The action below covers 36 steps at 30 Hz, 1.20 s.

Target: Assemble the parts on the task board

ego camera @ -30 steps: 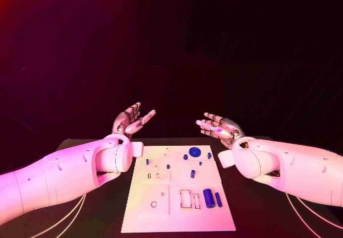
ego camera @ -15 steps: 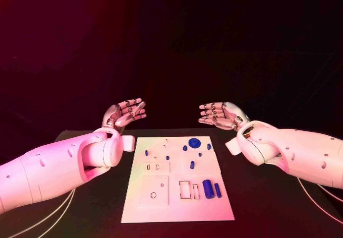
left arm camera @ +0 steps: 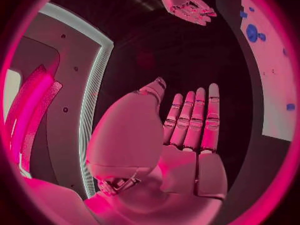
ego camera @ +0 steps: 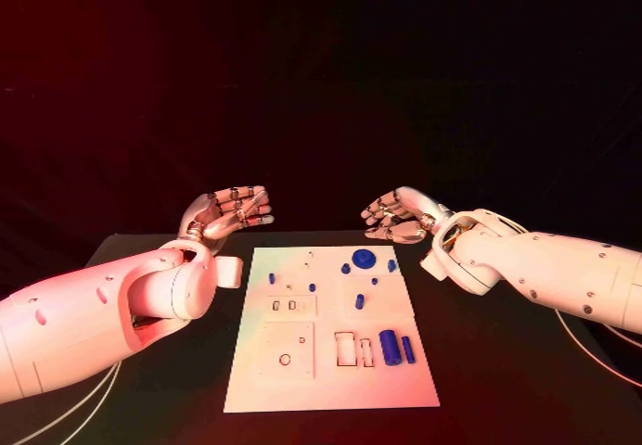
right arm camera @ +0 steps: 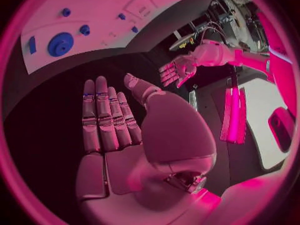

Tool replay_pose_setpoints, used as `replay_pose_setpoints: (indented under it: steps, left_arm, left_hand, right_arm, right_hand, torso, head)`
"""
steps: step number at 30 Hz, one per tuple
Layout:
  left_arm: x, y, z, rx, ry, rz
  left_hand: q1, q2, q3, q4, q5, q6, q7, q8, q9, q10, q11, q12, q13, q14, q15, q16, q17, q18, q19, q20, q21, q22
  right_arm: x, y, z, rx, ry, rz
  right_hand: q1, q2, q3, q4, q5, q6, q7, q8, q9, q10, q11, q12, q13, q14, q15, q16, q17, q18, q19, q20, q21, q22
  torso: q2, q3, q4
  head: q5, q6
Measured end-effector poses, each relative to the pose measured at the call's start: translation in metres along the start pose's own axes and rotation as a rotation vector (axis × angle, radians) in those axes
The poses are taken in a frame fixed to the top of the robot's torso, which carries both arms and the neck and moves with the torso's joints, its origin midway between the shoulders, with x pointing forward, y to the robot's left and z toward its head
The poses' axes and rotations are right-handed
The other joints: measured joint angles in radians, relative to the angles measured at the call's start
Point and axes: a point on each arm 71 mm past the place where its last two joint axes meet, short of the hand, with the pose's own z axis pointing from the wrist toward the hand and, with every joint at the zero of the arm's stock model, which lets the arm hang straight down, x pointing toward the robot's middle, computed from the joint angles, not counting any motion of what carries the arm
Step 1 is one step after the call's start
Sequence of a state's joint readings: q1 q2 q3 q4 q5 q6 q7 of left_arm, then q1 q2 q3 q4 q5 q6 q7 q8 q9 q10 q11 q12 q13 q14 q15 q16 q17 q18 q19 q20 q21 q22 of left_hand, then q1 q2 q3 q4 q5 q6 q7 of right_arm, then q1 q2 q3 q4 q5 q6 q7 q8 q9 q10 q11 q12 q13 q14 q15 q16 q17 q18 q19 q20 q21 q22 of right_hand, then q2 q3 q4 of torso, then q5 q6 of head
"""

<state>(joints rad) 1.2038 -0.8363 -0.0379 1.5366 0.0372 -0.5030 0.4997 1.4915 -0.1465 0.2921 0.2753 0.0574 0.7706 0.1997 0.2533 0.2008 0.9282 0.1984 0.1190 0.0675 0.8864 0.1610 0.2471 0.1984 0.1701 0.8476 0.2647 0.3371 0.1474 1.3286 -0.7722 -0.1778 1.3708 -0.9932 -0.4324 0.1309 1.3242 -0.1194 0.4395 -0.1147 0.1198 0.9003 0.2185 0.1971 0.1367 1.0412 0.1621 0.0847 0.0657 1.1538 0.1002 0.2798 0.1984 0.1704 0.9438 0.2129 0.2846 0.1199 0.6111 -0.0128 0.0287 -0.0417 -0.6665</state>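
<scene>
The left hand point(ego camera: 227, 213) was raised above the far left corner of the task board point(ego camera: 335, 389), palm turned inward, its fingers loosely apart and holding nothing; the left wrist view showed the same hand point(left arm camera: 187, 135) with fingers extended side by side and nothing between them. The white task board lay in the middle of the black table point(ego camera: 508, 371), between the two arms. On its far half, several small blue parts stood or lay scattered: a small peg point(ego camera: 272, 277) near the left edge, a round blue disc point(ego camera: 363, 258) near the far edge, and a short upright piece point(ego camera: 360, 300) near the middle. Nearer the robot, a thick blue cylinder point(ego camera: 390, 347) and a thinner blue rod point(ego camera: 408, 349) lay side by side, just beside two rectangular slots point(ego camera: 356, 349) that looked unfilled. The right hand point(ego camera: 399, 215) hovered off the board's far right corner, its fingers curled in somewhat but gripping nothing; in the right wrist view that hand point(right arm camera: 115, 130) showed straight, empty fingers. Judging by the loose parts and open slots, assembly appeared barely begun, with most pieces left to seat.
</scene>
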Motion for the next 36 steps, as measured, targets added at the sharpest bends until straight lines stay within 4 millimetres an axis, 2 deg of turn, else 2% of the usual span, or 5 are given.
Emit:
replay_pose_setpoints:
  steps: [3, 8, 16, 21, 36]
  left_arm:
    - [0.003, -0.002, -0.004, 0.0, 0.022, -0.002]
    - [0.008, -0.005, -0.01, 0.0, 0.057, -0.008]
    - [0.016, -0.01, -0.016, 0.002, 0.102, -0.021]
    - [0.018, -0.011, -0.018, 0.002, 0.115, -0.024]
    - [0.019, -0.015, -0.022, 0.004, 0.133, -0.031]
  left_hand:
    - [0.001, -0.001, 0.002, -0.002, 0.0, 0.0, 0.0, 0.0, 0.0, 0.007, 0.0, -0.009, 0.0, 0.011, -0.004, 0.005, 0.006, 0.0, 0.015, -0.007, 0.015, 0.005]
    - [0.005, -0.005, 0.002, -0.002, 0.0, 0.0, 0.0, 0.0, 0.0, 0.007, 0.0, -0.015, 0.0, 0.02, -0.006, 0.012, 0.016, 0.0, 0.03, -0.012, 0.03, 0.012]
    - [0.009, -0.009, 0.002, -0.002, 0.0, 0.0, 0.0, 0.0, 0.0, 0.01, -0.004, -0.015, 0.0, 0.023, -0.009, 0.016, 0.022, 0.0, 0.039, -0.018, 0.041, 0.016]
    - [0.009, -0.009, 0.002, -0.002, 0.0, 0.0, 0.0, 0.0, 0.0, 0.01, -0.004, -0.018, 0.0, 0.023, -0.009, 0.016, 0.024, 0.0, 0.039, -0.018, 0.041, 0.017]
    - [0.009, -0.009, 0.002, -0.002, 0.0, 0.0, 0.0, 0.0, 0.0, 0.01, -0.004, -0.023, -0.001, 0.027, -0.013, 0.015, 0.026, 0.0, 0.046, -0.018, 0.046, 0.02]
  right_arm:
    - [0.003, 0.002, 0.002, -0.008, 0.03, -0.093]
    - [0.008, 0.006, 0.006, -0.021, 0.062, -0.218]
    - [0.015, 0.008, 0.015, -0.018, 0.085, -0.342]
    - [0.017, 0.007, 0.019, 0.003, 0.093, -0.374]
    - [0.027, -0.001, 0.023, 0.057, 0.131, -0.431]
  right_hand:
    - [-0.019, -0.04, 0.009, -0.001, 0.01, 0.075, -0.032, 0.004, 0.02, 0.09, -0.039, -0.015, 0.005, 0.173, -0.059, 0.168, 0.137, 0.0, 0.148, -0.073, 0.146, 0.08]
    - [-0.036, -0.064, 0.01, 0.007, 0.016, 0.09, -0.037, -0.004, 0.039, 0.11, -0.053, -0.015, 0.015, 0.222, -0.073, 0.356, 0.285, 0.0, 0.193, -0.101, 0.264, 0.161]
    - [-0.045, -0.078, 0.016, 0.029, 0.016, 0.093, -0.036, -0.019, 0.067, 0.076, -0.046, -0.015, 0.022, 0.28, -0.073, 0.769, 0.65, 0.0, 0.229, -0.098, 0.42, 0.292]
    - [-0.042, -0.081, 0.026, 0.038, 0.016, 0.099, -0.038, -0.022, 0.083, 0.073, -0.046, -0.015, 0.022, 0.308, -0.074, 1.044, 0.969, -0.036, 0.363, -0.098, 0.733, 0.676]
    - [-0.038, -0.085, 0.037, 0.049, 0.016, 0.099, -0.038, -0.027, 0.102, 0.069, -0.05, -0.015, 0.022, 0.308, -0.074, 1.153, 1.11, -0.056, 0.421, -0.09, 0.922, 0.922]
  torso:
    - [0.011, -0.0028, 0.0063]
    - [0.026, -0.0068, 0.0158]
    - [0.049, -0.013, 0.0302]
    - [0.061, -0.0163, 0.037]
    - [0.087, -0.0219, 0.0512]
  head:
    - [-0.007, 0.0]
    - [-0.016, -0.004]
    - [-0.028, -0.004]
    - [-0.035, 0.001]
    - [-0.047, 0.01]
